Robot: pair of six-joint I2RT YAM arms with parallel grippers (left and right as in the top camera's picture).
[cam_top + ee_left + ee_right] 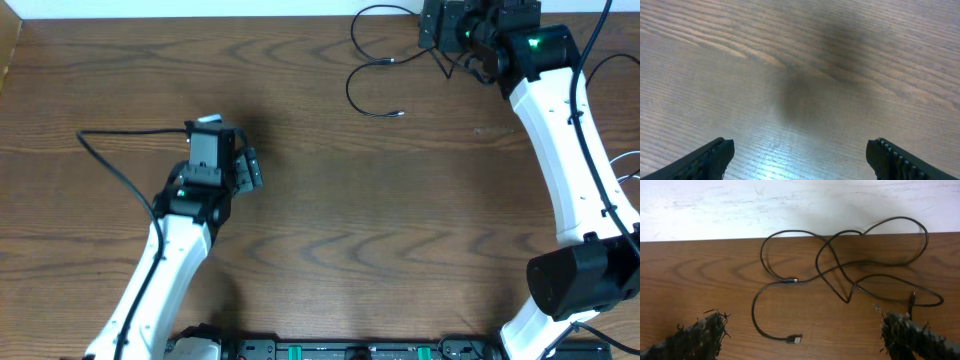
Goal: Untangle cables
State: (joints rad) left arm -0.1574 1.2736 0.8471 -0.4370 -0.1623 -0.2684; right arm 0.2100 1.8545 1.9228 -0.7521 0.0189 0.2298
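Wooden table (330, 230): the tangled black cable (839, 269) lay at one o'clock, step one unbegun. My right gripper (805, 327) hung above it, my left gripper (800, 155) at nine o'clock, both wide, empty. Next I needed one loop pinched.

The wood-grain tabletop (330, 230) fills the view. A thin black cable (349, 82) lies in loose loops near the far edge, with one plug end (400, 114) pointing toward the middle. The right hand (445, 25) hovers just beside those loops at the far right, carried on its white arm (560, 140). The left hand (215, 145) is well apart at the left, over bare wood. A thicker black arm lead (110, 150) runs leftward from it.
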